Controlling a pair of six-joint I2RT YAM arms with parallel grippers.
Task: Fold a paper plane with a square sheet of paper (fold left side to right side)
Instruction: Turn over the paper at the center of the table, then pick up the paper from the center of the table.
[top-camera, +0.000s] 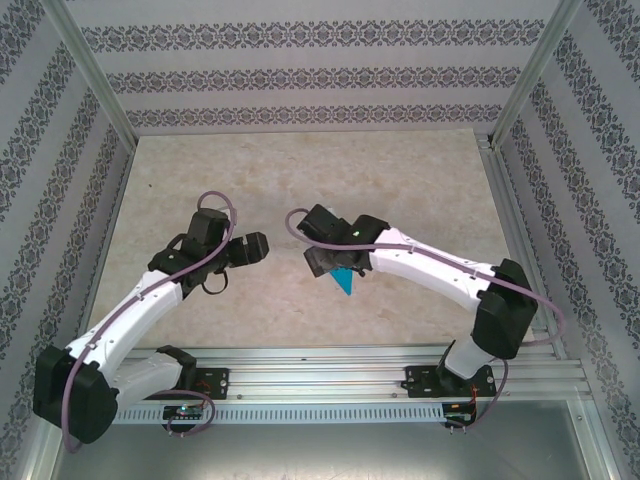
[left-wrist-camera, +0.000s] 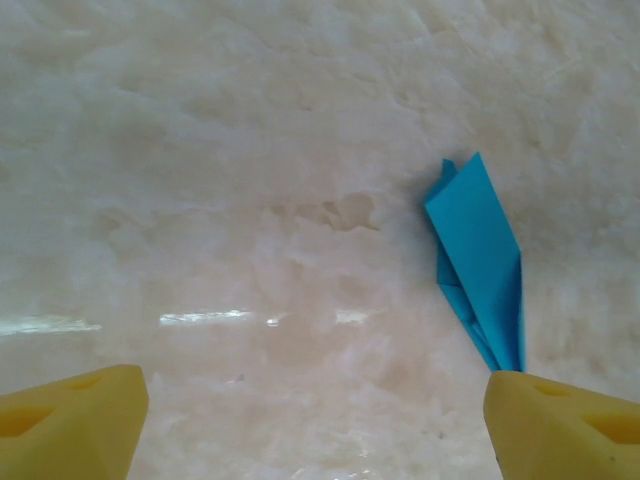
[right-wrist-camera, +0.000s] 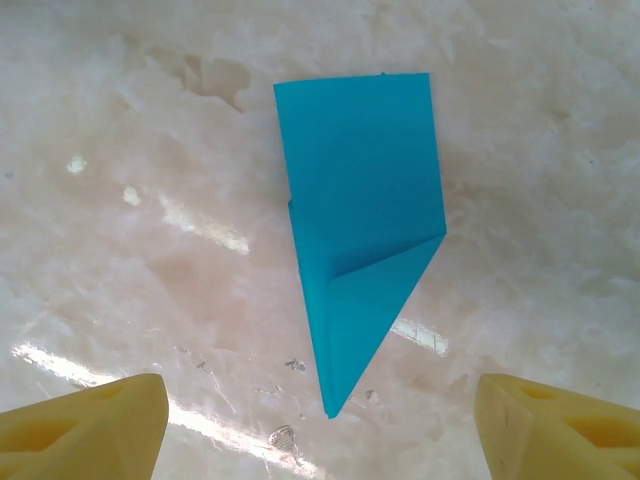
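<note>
Released and spread wide, my right gripper (right-wrist-camera: 320, 428) hangs over the table (top-camera: 300, 170), grasping nothing. Pale, marbled and glossy, the table floors a cell with patterned walls (top-camera: 300, 80). My two white arms reach in from the metal rail (top-camera: 330, 375) at its near edge and bend toward each other near the middle, the right arm (top-camera: 430, 265) from the right and the left arm (top-camera: 140, 300) from the left. My left gripper (top-camera: 250, 248) is likewise open and empty, its yellow fingers (left-wrist-camera: 70, 420) far apart, with bare table between it and the right gripper. The folded blue paper (top-camera: 343, 282) lies flat on the table just beneath the right gripper, free of both. From the right wrist it is a narrow pointed shape, its square end away from the fingers and its tip toward them, with one slanted flap folded across its lower half. From the left wrist, its tip meets the edge of the right-hand finger.
</note>
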